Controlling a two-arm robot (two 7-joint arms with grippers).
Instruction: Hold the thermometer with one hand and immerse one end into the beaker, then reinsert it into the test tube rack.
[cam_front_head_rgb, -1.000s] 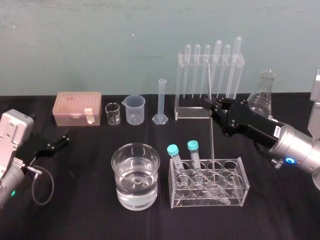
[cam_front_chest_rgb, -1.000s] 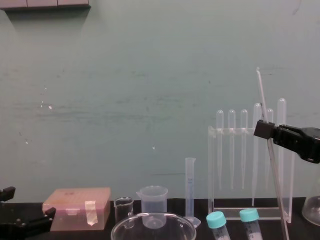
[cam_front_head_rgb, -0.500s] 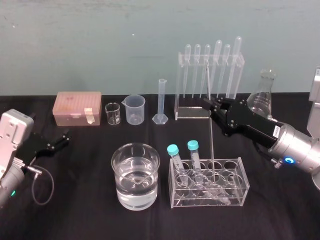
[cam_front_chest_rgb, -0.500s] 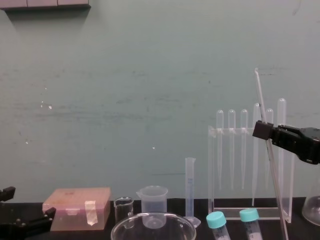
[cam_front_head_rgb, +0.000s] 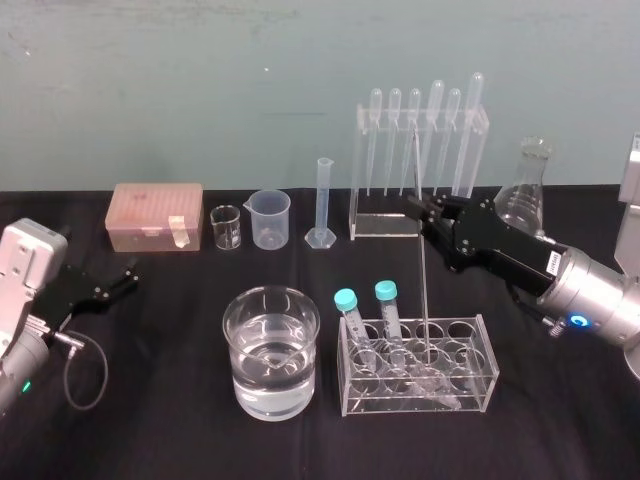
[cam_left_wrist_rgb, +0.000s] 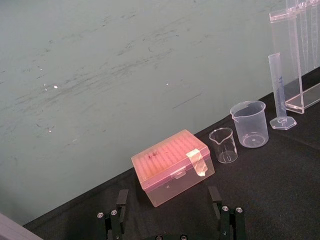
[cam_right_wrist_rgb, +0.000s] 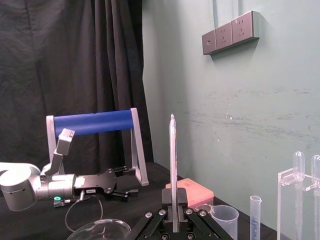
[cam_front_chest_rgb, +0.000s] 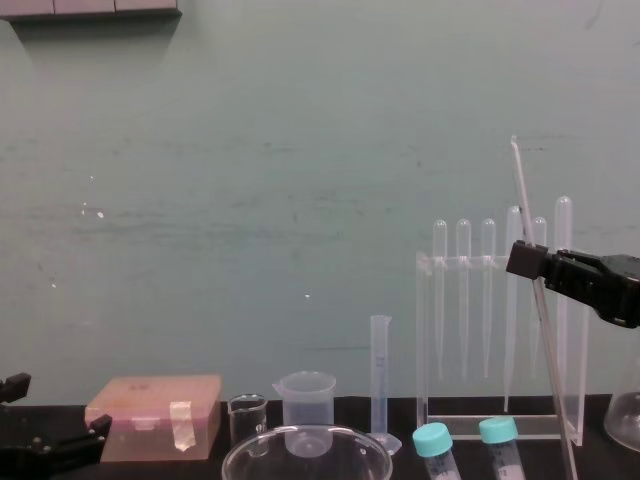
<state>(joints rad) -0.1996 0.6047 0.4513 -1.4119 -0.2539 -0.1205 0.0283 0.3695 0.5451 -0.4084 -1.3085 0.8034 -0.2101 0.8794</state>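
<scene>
Right hand (cam_front_head_rgb: 418, 210) clenched on the upright thermometer (cam_front_head_rgb: 423, 290), just right of the beaker (cam_front_head_rgb: 232, 345); left hand (cam_front_head_rgb: 125, 278) released, well left.

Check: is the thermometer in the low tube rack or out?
In: the thermometer has its lower end inside the low tube rack, right tool shut on it.

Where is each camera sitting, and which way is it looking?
Head view: up high, looking down at the table; both arms show, left gripper parked open, right gripper shut on the thermometer.
Chest view: low, looking straight across at the wall; the right gripper shows at the right edge.
Left wrist view: on the left arm, facing the pink box; its own fingers show.
Right wrist view: on the right arm, looking past the thermometer toward the left arm.
Shared: head and chest views both show the thermometer gripped.
</scene>
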